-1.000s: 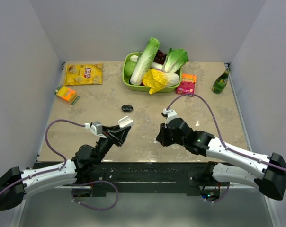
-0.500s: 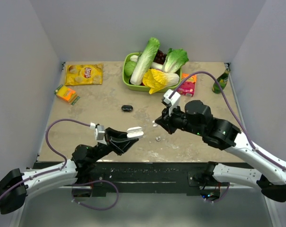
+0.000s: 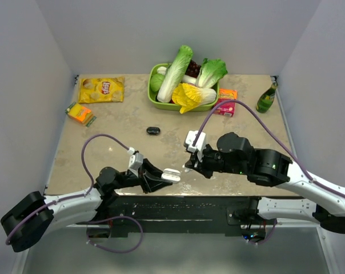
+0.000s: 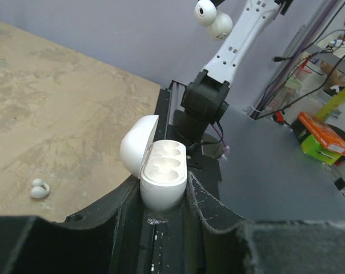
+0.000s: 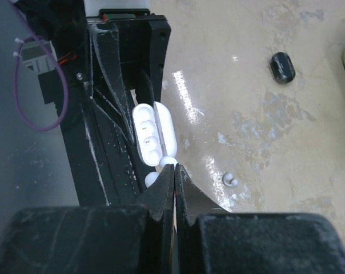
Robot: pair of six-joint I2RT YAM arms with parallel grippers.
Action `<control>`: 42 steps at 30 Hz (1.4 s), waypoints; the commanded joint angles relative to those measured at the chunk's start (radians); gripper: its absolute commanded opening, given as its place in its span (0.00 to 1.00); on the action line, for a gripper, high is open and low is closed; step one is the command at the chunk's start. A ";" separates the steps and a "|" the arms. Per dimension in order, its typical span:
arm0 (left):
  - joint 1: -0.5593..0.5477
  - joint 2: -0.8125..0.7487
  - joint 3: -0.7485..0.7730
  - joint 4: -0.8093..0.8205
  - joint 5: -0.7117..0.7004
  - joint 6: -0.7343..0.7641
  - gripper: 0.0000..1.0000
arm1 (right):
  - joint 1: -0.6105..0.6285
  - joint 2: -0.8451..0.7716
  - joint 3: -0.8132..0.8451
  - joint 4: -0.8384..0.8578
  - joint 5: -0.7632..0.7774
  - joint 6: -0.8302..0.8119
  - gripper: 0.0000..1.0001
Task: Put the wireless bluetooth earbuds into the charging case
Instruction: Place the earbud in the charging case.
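Note:
My left gripper is shut on the white charging case at the table's front edge. The lid is open and both sockets are empty, as the left wrist view shows. My right gripper is shut on a white earbud and holds it just beside the near end of the case. That earbud also shows high in the left wrist view. A second earbud lies on the table to the right of the case, also seen in the left wrist view.
A small black object lies mid-table. A green basket of vegetables stands at the back. A yellow chip bag and an orange packet are back left. A pink box and a green bottle are back right.
My left gripper has carried the open case right and nearer the front edge. My right gripper rose with the earbud and came close to the case.

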 commanded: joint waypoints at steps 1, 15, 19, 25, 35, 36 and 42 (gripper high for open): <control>0.007 0.025 0.003 0.096 0.124 -0.027 0.00 | 0.054 -0.002 0.052 -0.039 -0.001 -0.055 0.00; 0.006 0.115 0.033 0.212 0.241 -0.086 0.00 | 0.234 0.108 0.048 0.005 0.149 -0.083 0.00; 0.006 0.115 0.020 0.229 0.242 -0.090 0.00 | 0.263 0.142 0.055 0.021 0.180 -0.086 0.00; 0.004 0.127 0.013 0.252 0.248 -0.102 0.00 | 0.295 0.185 0.058 0.059 0.226 -0.092 0.00; 0.001 0.156 0.013 0.292 0.264 -0.121 0.00 | 0.312 0.204 0.048 0.113 0.252 -0.121 0.00; 0.001 0.156 0.014 0.294 0.264 -0.122 0.00 | 0.310 0.207 0.045 0.113 0.252 -0.123 0.00; 0.000 0.152 0.014 0.298 0.264 -0.130 0.00 | 0.327 0.219 0.026 0.117 0.257 -0.127 0.00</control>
